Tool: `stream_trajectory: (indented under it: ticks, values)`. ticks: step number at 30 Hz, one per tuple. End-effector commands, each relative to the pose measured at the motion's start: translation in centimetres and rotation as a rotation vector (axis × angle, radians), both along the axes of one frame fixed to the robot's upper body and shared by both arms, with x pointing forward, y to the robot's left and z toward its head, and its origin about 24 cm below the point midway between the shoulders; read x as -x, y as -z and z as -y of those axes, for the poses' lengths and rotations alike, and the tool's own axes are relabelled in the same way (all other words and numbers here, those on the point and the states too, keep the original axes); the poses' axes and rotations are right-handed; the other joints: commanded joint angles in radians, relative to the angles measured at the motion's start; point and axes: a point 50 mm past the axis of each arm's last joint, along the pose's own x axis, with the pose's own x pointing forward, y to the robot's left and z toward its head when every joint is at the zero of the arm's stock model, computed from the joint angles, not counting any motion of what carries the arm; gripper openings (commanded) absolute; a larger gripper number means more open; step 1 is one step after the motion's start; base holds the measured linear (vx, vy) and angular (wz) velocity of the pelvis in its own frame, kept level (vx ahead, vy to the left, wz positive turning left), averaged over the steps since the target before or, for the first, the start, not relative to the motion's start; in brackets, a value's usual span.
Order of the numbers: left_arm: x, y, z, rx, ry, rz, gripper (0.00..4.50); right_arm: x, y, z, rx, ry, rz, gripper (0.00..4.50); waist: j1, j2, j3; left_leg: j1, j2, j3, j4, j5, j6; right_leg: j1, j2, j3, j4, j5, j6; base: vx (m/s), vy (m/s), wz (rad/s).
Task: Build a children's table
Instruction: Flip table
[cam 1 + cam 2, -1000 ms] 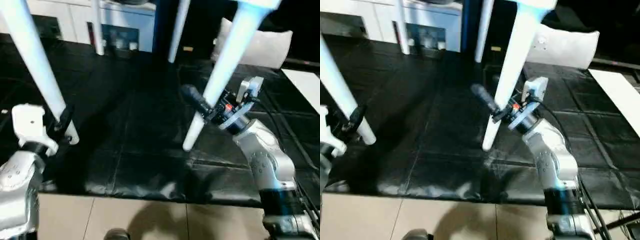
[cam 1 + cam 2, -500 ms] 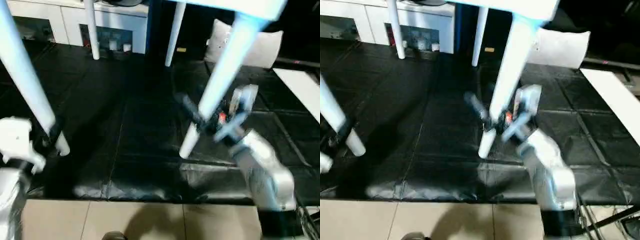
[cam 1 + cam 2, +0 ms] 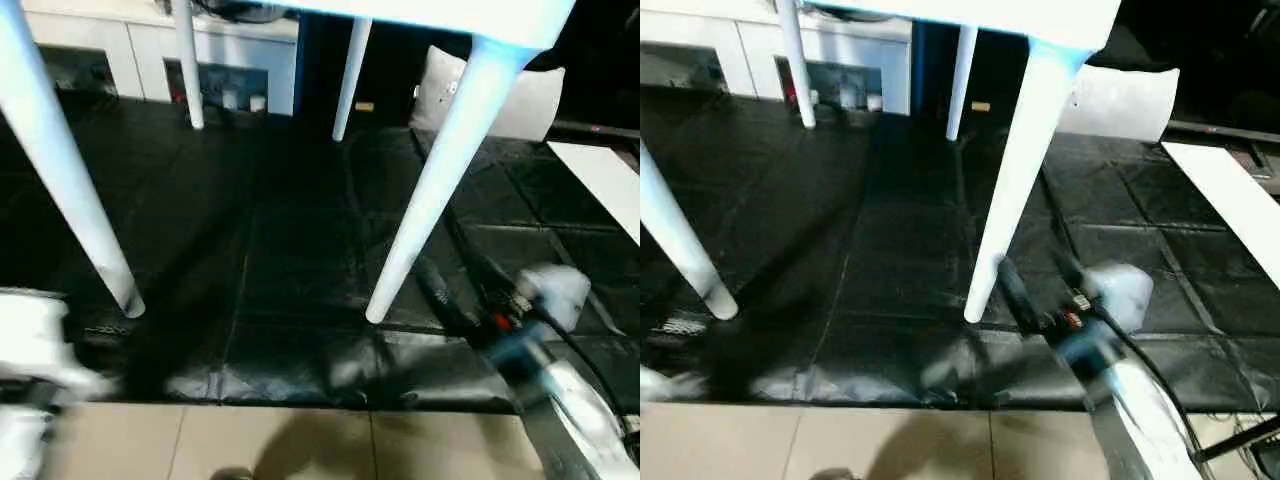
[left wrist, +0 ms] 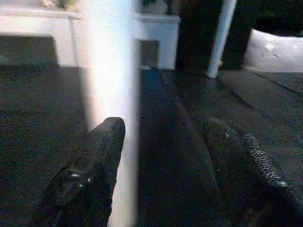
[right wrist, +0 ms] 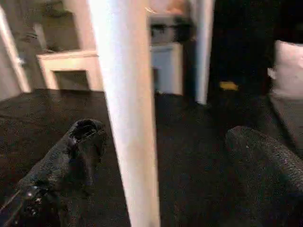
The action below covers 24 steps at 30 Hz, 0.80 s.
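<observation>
The white plastic children's table (image 3: pixel 440 15) stands upright on its four tapered tube legs on the black floor mat (image 3: pixel 290 250), probably finished; right gripper (image 3: pixel 445 285) spread wide at 4 o'clock from the near leg (image 3: pixel 430 195), holding nothing; left gripper (image 4: pixel 161 156) parted beside the left leg (image 4: pixel 109 85), seemingly clear of it.

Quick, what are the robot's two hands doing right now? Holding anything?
Left tool: open, holding nothing; a long white tapered tube leg stands beside one finger.
Right tool: open wide, holding nothing; another white leg stands between its fingers.
</observation>
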Motion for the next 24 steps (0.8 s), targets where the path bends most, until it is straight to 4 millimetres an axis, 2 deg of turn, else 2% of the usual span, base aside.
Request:
stream_trajectory:
  ticks: [1, 2, 3, 4, 5, 6, 7, 8, 9, 10, 11, 12, 13, 14, 15, 16, 17, 18, 19, 20, 21, 22, 23, 24]
  values:
    - [-0.6, 0.5, 1.2, 0.011, 0.003, -0.016, 2.99, 0.2, -0.1, 0.2, 0.023, 0.038, -0.029, 4.5, -0.017, 0.038, -0.019, 0.002, 0.105, -0.066, -0.12, -0.729, -0.051, 0.015, -0.084, 0.052, -0.099, -0.632, 0.083, 0.0, 0.0, 0.0]
    - [-0.7, 0.7, 1.3, 0.016, -0.001, -0.017, 2.99, 0.2, 0.0, 0.1, 0.026, 0.042, -0.034, 4.5, -0.007, 0.046, -0.022, -0.051, 0.144, -0.072, -0.181, -0.829, -0.069, 0.056, -0.069, 0.098, 0.037, -0.446, 0.037, -0.07, 0.009, -0.02]
    - [-0.7, 0.7, 1.3, 0.018, -0.002, -0.017, 2.99, 0.2, 0.0, 0.0, 0.027, 0.043, -0.035, 4.5, 0.001, 0.051, -0.018, -0.064, 0.146, -0.061, -0.198, -0.878, -0.083, 0.052, -0.06, 0.115, 0.081, -0.354, 0.013, -0.066, -0.019, -0.02]
    - [-0.9, 1.1, 1.7, 0.026, -0.001, -0.029, 2.99, 0.0, 0.4, -0.2, 0.052, 0.053, -0.064, 4.5, -0.002, 0.03, -0.012, -0.031, 0.103, -0.046, -0.173, -0.857, -0.095, 0.003, -0.069, 0.147, 0.024, -0.452, 0.008, -0.066, -0.019, -0.02]
    - [-0.9, 1.3, 1.8, 0.026, 0.005, -0.036, 2.99, -0.1, 0.5, -0.3, 0.057, 0.051, -0.075, 4.5, -0.006, -0.003, 0.003, 0.055, 0.012, -0.034, -0.015, -0.584, -0.058, -0.103, -0.127, 0.14, -0.158, -0.996, 0.1, 0.0, 0.0, 0.0]
    - [-1.0, 1.4, 1.9, 0.026, 0.006, -0.039, 2.99, -0.2, 0.6, -0.4, 0.058, 0.043, -0.086, 4.5, -0.021, -0.008, -0.01, 0.04, -0.014, -0.039, 0.057, -0.253, 0.003, -0.077, -0.181, 0.158, -0.166, -1.092, 0.104, -0.013, -0.023, -0.18]
    - [-1.0, 1.3, 2.0, 0.025, 0.01, -0.041, 2.99, -0.3, 0.6, -0.5, 0.066, 0.039, -0.097, 4.5, -0.02, -0.001, -0.008, 0.011, -0.005, -0.048, 0.038, -0.209, 0.008, -0.039, -0.182, 0.142, -0.16, -1.069, 0.097, -0.013, -0.023, -0.18]
    - [-1.1, 1.3, 2.1, 0.022, 0.013, -0.042, 2.99, -0.4, 0.8, -0.5, 0.084, 0.038, -0.112, 4.5, -0.021, 0.011, -0.026, -0.017, 0.023, -0.059, -0.029, -0.267, -0.006, 0.0, -0.132, 0.098, -0.124, -0.875, 0.092, 0.046, 0.028, -0.35]
    - [-1.1, 1.3, 2.1, 0.02, 0.014, -0.043, 2.99, -0.4, 0.9, -0.5, 0.095, 0.038, -0.121, 4.5, -0.026, 0.019, -0.024, -0.028, 0.046, -0.075, -0.056, -0.357, -0.021, 0.006, -0.103, 0.086, -0.102, -0.767, 0.09, 0.057, 0.038, -0.14]
    - [-1.2, 1.3, 2.2, 0.018, 0.013, -0.045, 2.99, -0.5, 1.0, -0.5, 0.105, 0.042, -0.131, 4.5, -0.033, 0.041, -0.03, -0.025, 0.085, -0.097, -0.086, -0.527, -0.039, 0.011, -0.091, 0.094, -0.068, -0.571, 0.062, 0.057, 0.038, -0.14]
    - [-1.3, 1.3, 2.3, 0.015, 0.015, -0.048, 2.99, -0.5, 1.1, -0.6, 0.103, 0.033, -0.148, 4.5, -0.036, 0.043, -0.027, -0.021, 0.094, -0.1, -0.101, -0.636, -0.05, 0.006, -0.091, 0.112, -0.051, -0.481, 0.024, 0.0, 0.0, 0.0]
    - [-1.4, 1.3, 2.4, 0.014, 0.016, -0.05, 2.99, -0.5, 1.2, -0.7, 0.098, 0.027, -0.159, 4.5, -0.038, 0.035, -0.023, -0.011, 0.075, -0.09, -0.092, -0.633, -0.053, -0.007, -0.108, 0.123, -0.068, -0.537, 0.005, 0.0, 0.0, 0.0]
    - [-1.4, 1.3, 2.4, 0.014, 0.016, -0.05, 2.99, -0.5, 1.2, -0.7, 0.098, 0.027, -0.159, 4.5, -0.039, 0.035, -0.018, -0.009, 0.065, -0.086, -0.086, -0.612, -0.05, -0.012, -0.117, 0.123, -0.08, -0.601, 0.007, 0.0, 0.0, 0.0]
    - [-1.5, 1.3, 2.5, 0.004, 0.029, -0.058, 2.99, -0.7, 1.4, -0.8, 0.125, 0.046, -0.17, 4.5, -0.046, 0.043, -0.013, -0.007, 0.055, -0.087, -0.075, -0.593, -0.046, -0.008, -0.121, 0.104, -0.101, -0.702, 0.03, 0.0, 0.0, 0.0]
    - [-1.5, 1.4, 2.6, 0.003, 0.033, -0.06, 2.99, -0.8, 1.7, -0.8, 0.138, 0.055, -0.203, 4.5, -0.049, 0.041, -0.014, -0.008, 0.056, -0.087, -0.076, -0.592, -0.048, -0.004, -0.118, 0.097, -0.105, -0.713, 0.041, 0.0, 0.0, 0.0]
    - [-1.6, 1.4, 2.6, -0.001, 0.036, -0.061, 2.99, -0.8, 1.8, -0.8, 0.142, 0.061, -0.215, 4.5, -0.049, 0.041, -0.03, -0.031, 0.068, -0.093, -0.085, -0.471, -0.034, 0.007, -0.112, 0.113, -0.086, -0.508, 0.013, 0.0, 0.0, 0.0]
    - [-1.6, 1.4, 2.7, -0.001, 0.037, -0.061, 2.99, -0.9, 1.8, -0.9, 0.14, 0.055, -0.207, 4.5, -0.045, 0.045, -0.045, -0.044, 0.071, -0.084, -0.077, -0.268, -0.002, -0.003, -0.105, 0.123, -0.066, -0.254, -0.051, 0.0, 0.0, 0.0]
    - [-1.7, 1.4, 2.7, -0.003, 0.038, -0.063, 2.99, -0.9, 1.7, -1.1, 0.142, 0.043, -0.195, 4.5, -0.046, 0.043, -0.054, -0.055, 0.068, -0.078, -0.07, -0.141, 0.023, -0.007, -0.096, 0.123, -0.052, -0.114, -0.086, 0.0, 0.0, 0.0]
    - [-1.8, 1.4, 2.7, -0.003, 0.039, -0.063, 2.99, -0.9, 1.7, -1.1, 0.144, 0.035, -0.184, 4.5, -0.046, 0.041, -0.069, -0.064, 0.063, -0.074, -0.058, -0.006, 0.058, -0.015, -0.084, 0.117, -0.036, 0.025, -0.113, 0.0, 0.0, 0.0]
    - [-1.9, 1.5, 2.8, -0.003, 0.045, -0.064, 2.99, -1.0, 1.8, -1.0, 0.166, 0.06, -0.183, 4.5, -0.047, 0.043, -0.109, -0.095, 0.008, -0.056, 0.001, 0.339, 0.18, -0.043, -0.064, 0.09, -0.009, 0.349, -0.155, 0.0, 0.0, 0.0]
    - [-2.0, 1.5, 2.8, -0.004, 0.046, -0.064, 2.99, -1.0, 1.8, -1.0, 0.172, 0.067, -0.182, 4.5, -0.039, 0.051, -0.116, -0.105, 0.004, -0.058, 0.007, 0.436, 0.215, -0.061, -0.054, 0.078, -0.005, 0.436, -0.159, 0.0, 0.0, 0.0]
    - [-2.1, 1.5, 2.8, -0.005, 0.049, -0.066, 2.99, -1.1, 1.8, -0.9, 0.18, 0.073, -0.176, 4.5, -0.041, 0.048, -0.124, -0.115, -0.001, -0.056, 0.012, 0.483, 0.253, -0.075, -0.04, 0.068, -0.007, 0.468, -0.16, 0.0, 0.0, 0.0]
    - [-2.1, 1.5, 2.9, -0.005, 0.049, -0.066, 2.99, -1.1, 1.8, -0.9, 0.182, 0.072, -0.176, 4.5, -0.038, 0.04, -0.148, -0.126, -0.007, -0.059, 0.028, 0.549, 0.311, -0.083, -0.029, 0.06, 0.004, 0.493, -0.156, -0.06, 0.024, 0.04]
    - [-2.2, 1.5, 2.9, -0.005, 0.052, -0.067, 2.99, -1.1, 1.7, -1.0, 0.192, 0.067, -0.174, 4.5, -0.03, 0.044, -0.14, -0.152, -0.004, -0.053, 0.022, 0.49, 0.354, -0.102, -0.033, 0.054, -0.022, 0.375, -0.149, -0.099, 0.021, 0.01]
